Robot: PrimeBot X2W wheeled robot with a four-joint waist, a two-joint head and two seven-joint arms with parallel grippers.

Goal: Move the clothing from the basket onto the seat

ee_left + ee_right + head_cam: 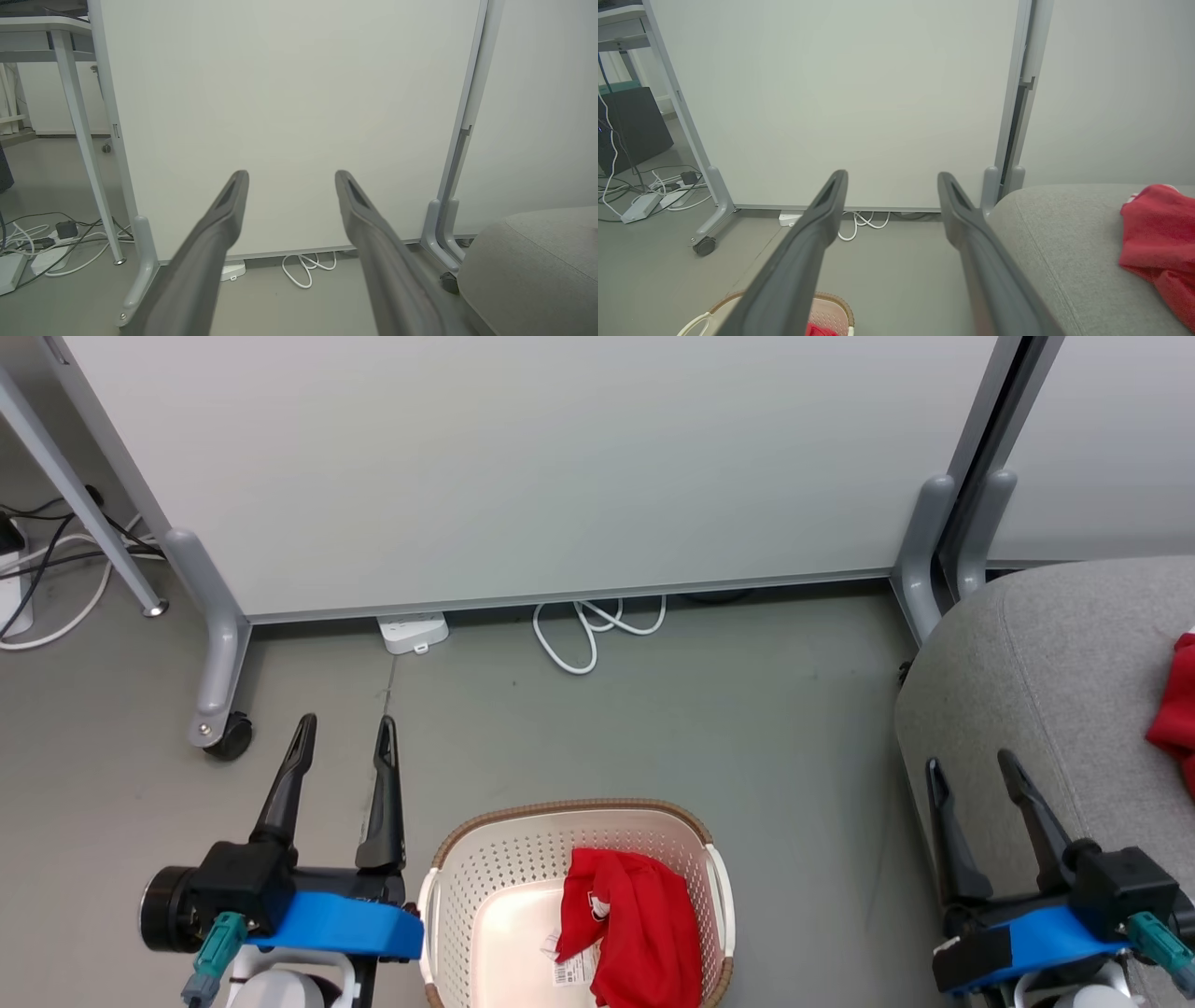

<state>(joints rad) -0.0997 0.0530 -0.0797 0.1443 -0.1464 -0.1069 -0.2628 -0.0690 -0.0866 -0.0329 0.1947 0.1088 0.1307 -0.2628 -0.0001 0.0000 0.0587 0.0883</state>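
Note:
A cream basket with a brown rim stands on the floor at the bottom centre, and its rim shows low in the right wrist view. One red garment with a white label lies crumpled in its right half. A second red garment lies on the grey seat at the right. My left gripper hangs open, left of the basket. My right gripper hangs open over the seat's near edge. Nothing is between either pair of fingers.
A white partition panel on wheeled grey feet closes off the far side. White cable loops and a power strip lie under it. More cables and a table leg sit at the far left.

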